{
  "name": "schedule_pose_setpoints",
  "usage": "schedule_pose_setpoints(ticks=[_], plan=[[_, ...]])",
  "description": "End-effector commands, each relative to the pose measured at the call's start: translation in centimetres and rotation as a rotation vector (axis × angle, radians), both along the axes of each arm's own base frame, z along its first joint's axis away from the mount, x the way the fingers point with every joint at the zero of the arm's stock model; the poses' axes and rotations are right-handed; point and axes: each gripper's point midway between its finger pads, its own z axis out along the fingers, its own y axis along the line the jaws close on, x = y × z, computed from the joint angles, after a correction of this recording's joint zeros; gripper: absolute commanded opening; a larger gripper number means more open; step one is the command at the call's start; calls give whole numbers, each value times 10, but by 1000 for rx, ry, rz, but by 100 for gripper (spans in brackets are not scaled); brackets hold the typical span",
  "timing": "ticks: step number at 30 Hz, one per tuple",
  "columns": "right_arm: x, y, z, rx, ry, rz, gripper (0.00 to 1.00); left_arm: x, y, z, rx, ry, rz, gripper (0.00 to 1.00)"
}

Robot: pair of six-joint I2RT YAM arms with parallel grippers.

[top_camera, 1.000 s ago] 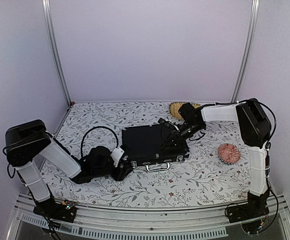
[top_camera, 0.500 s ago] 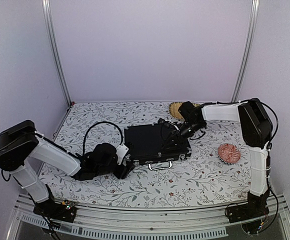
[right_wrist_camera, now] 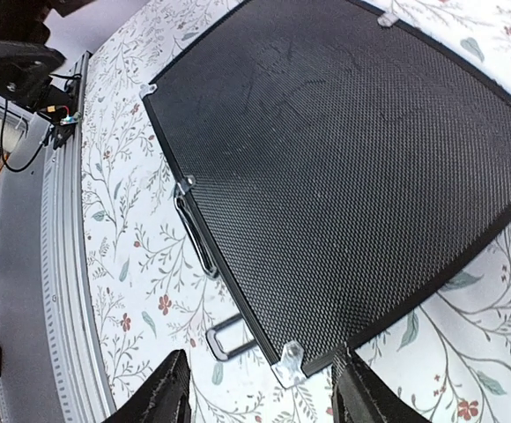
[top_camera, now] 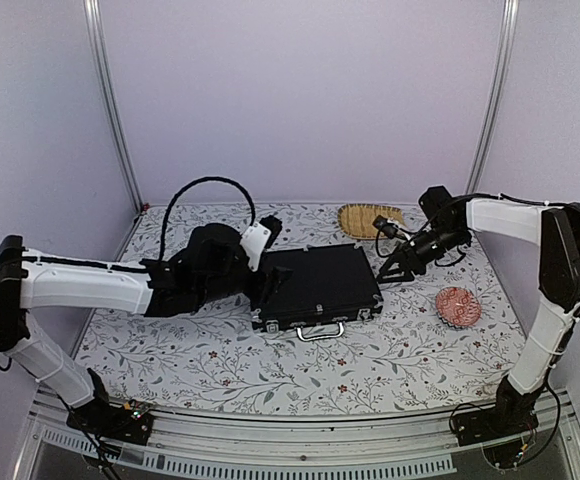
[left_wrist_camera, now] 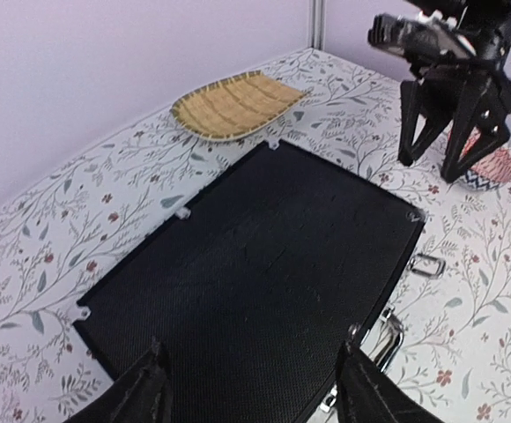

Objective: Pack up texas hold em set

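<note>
Under the wide-spread left hand point(left_wrist_camera: 254, 389), beside the wide-spread right hand point(right_wrist_camera: 264, 388), the closed black briefcase point(top_camera: 318, 285)

Left claw point(left_wrist_camera: 255, 389) spread wide, right claw point(right_wrist_camera: 265, 388) likewise (both arms reaching inward)

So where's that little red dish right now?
In the overhead view the red dish sits on the right side of the table, just right of the closed black case, with the straw mat farther back.

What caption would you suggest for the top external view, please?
Closed black briefcase on the floral table, flanked by the open left gripper and open right gripper.
</note>
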Motion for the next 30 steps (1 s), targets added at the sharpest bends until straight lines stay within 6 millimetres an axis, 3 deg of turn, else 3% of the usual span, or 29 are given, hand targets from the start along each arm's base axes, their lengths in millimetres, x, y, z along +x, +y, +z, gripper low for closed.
schedule_pose_setpoints(ticks=[1,4,8,15,20,30], plan=[[-3,-19,-18,-21,69,-58,56,11,-40,-11,-44,137,-69,60],[-5,-17,-27,-10,99,-53,55,23,-62,-21,-90,211,-85,50],[-11,-11,-35,32,166,-23,54,32,-76,-44,-121,306,-92,43],[-35,15,-57,20,238,66,53,38,-75,-70,-157,396,-75,42],[-53,38,-59,-9,228,143,52,40,-66,-83,-147,424,-44,42],[-52,1,-54,-234,59,70,52,36,-48,-111,-108,494,-3,40]])
